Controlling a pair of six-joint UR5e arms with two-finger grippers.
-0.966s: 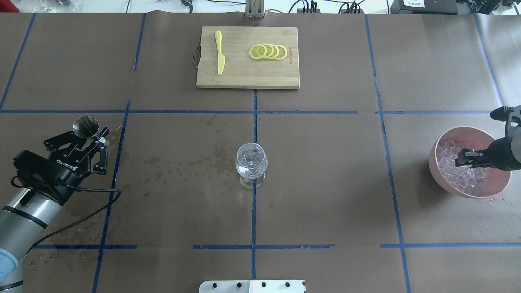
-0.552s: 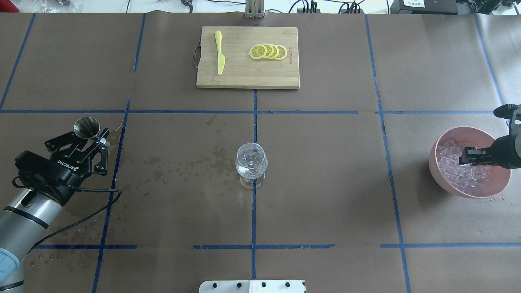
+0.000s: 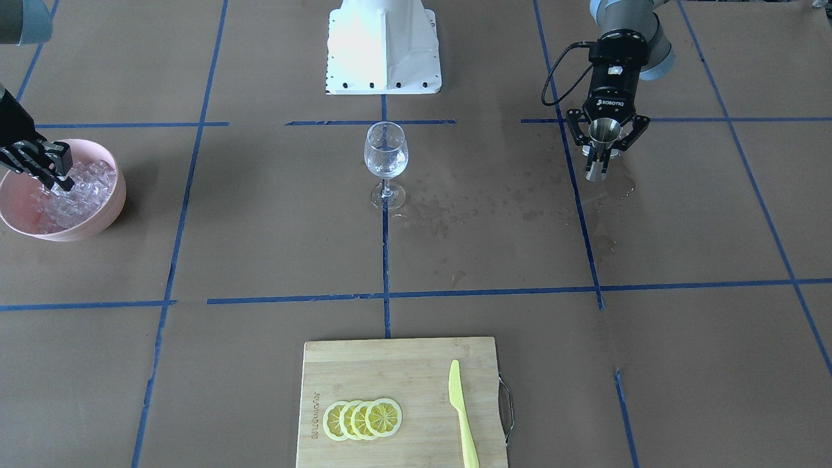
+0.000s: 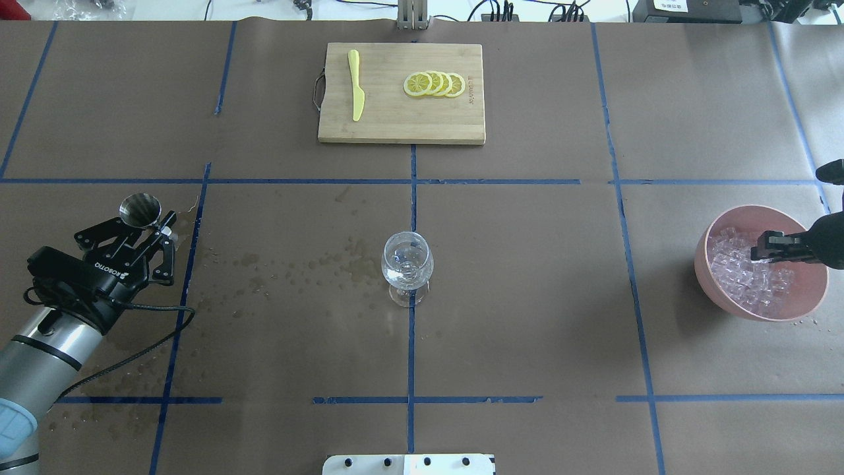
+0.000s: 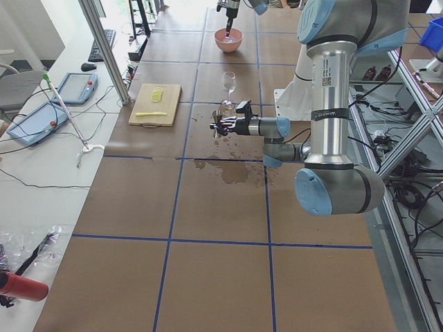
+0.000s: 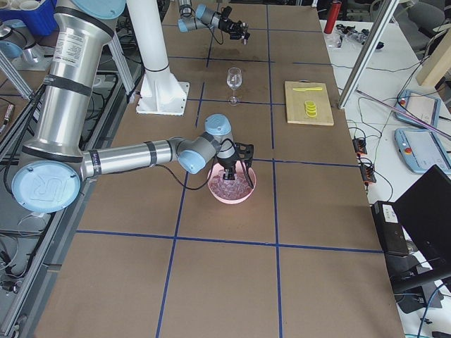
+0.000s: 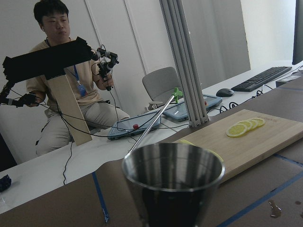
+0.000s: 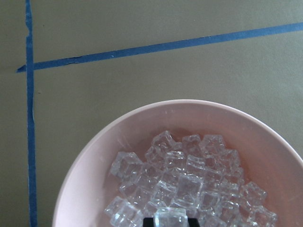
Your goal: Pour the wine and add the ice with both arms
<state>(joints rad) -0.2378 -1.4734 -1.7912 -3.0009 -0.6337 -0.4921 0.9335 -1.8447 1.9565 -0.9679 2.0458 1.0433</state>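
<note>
My left gripper (image 4: 142, 223) is shut on a steel jigger (image 4: 140, 208), upright at the table's left; the jigger shows at the bottom middle of the left wrist view (image 7: 173, 184). The wine glass (image 4: 407, 264) stands at the centre with a little watery wine in it. My right gripper (image 4: 759, 254) hangs over the pink bowl (image 4: 808, 298) of ice (image 4: 742, 280). In the right wrist view it is shut on one clear ice cube (image 8: 170, 218), above the other cubes (image 8: 184, 177).
A wooden cutting board (image 4: 395, 125) at the far middle carries lemon slices (image 4: 435, 84) and a yellow knife (image 4: 356, 86). Wet splashes (image 4: 297, 264) mark the brown paper between the jigger and the glass. The white base block (image 4: 409, 464) is at the near edge.
My right gripper has risen slightly over the bowl. My left gripper and the jigger have shifted slightly toward the robot.
</note>
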